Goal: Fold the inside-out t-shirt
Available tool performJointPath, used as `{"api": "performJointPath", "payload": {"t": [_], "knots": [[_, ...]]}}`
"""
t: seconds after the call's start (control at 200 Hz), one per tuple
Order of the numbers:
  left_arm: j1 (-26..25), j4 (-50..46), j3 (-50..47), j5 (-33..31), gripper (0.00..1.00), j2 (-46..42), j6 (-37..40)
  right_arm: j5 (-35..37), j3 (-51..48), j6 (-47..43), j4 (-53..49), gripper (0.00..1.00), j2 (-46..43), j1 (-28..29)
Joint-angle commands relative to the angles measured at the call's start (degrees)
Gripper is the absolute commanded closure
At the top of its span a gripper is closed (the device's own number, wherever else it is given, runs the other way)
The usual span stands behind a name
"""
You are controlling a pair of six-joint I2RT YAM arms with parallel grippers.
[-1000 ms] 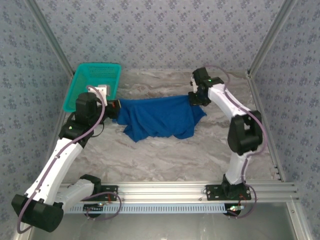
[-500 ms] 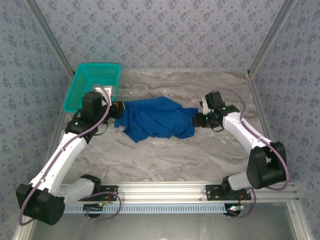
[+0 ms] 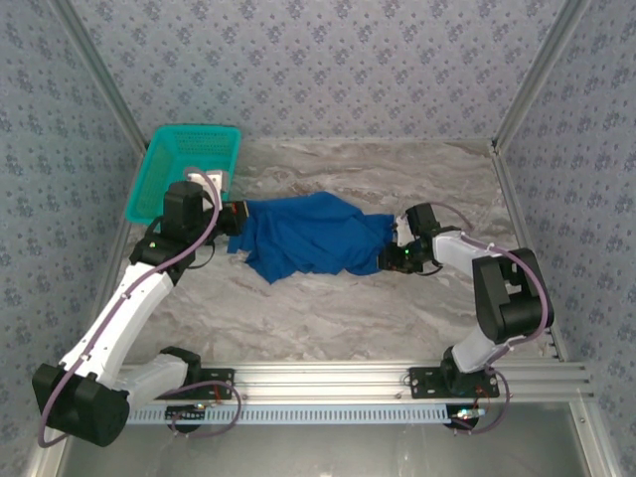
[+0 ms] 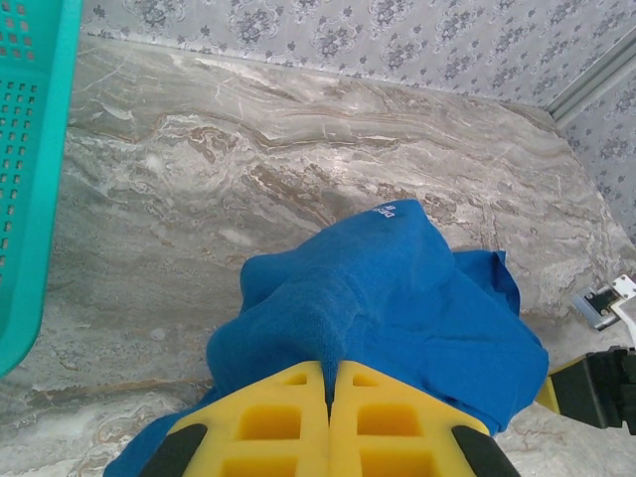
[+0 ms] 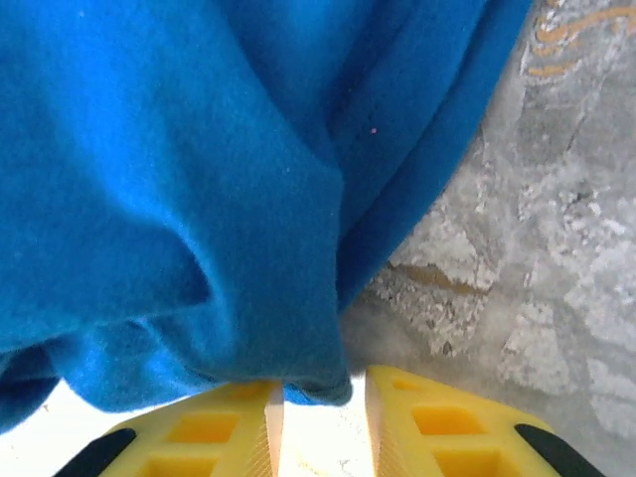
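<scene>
The royal-blue t-shirt (image 3: 308, 237) lies bunched across the middle of the marble table, with a small pale print showing on a raised fold (image 4: 383, 211). My left gripper (image 3: 237, 216) is shut on the shirt's left end, and a ridge of cloth (image 4: 318, 318) runs straight into its closed yellow fingers (image 4: 288, 417). My right gripper (image 3: 391, 254) sits low at the shirt's right edge. Its yellow fingers (image 5: 447, 422) stand apart, and a fold of blue cloth (image 5: 308, 373) hangs loose in the gap between them.
A teal mesh basket (image 3: 184, 164) stands at the back left, close behind the left arm, and its wall (image 4: 25, 179) lines the left side of the left wrist view. Bare marble (image 3: 328, 308) lies between the shirt and the aluminium rail at the near edge.
The right gripper has swung from the shirt's upper right corner down to its lower right edge, low on the table. The shirt has bunched narrower. The left arm shifted slightly and then held.
</scene>
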Motion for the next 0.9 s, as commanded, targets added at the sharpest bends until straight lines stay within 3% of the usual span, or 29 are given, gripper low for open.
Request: {"api": "performJointPath", "payload": {"t": [0.0,0.32,0.58,0.899], "knots": [[0.3,2.0,2.1,1.3,1.00,-1.0,0.8,-0.6,0.9,-1.4,1.1,0.77,1.2,-0.6],[0.3,1.9,1.5,-0.6,1.00,-1.8,0.9,3.5,1.2,-3.2,-5.4,1.00,-7.0,-1.0],[0.3,3.9,0.2,-4.6,1.00,-3.4,-0.1,16.3,4.7,-4.8,-18.2,1.00,-18.4,-1.0],[4.1,4.8,-3.1,-13.6,1.00,-10.4,-4.7,32.2,9.0,-2.5,-23.1,1.00,-25.9,-1.2]]}}
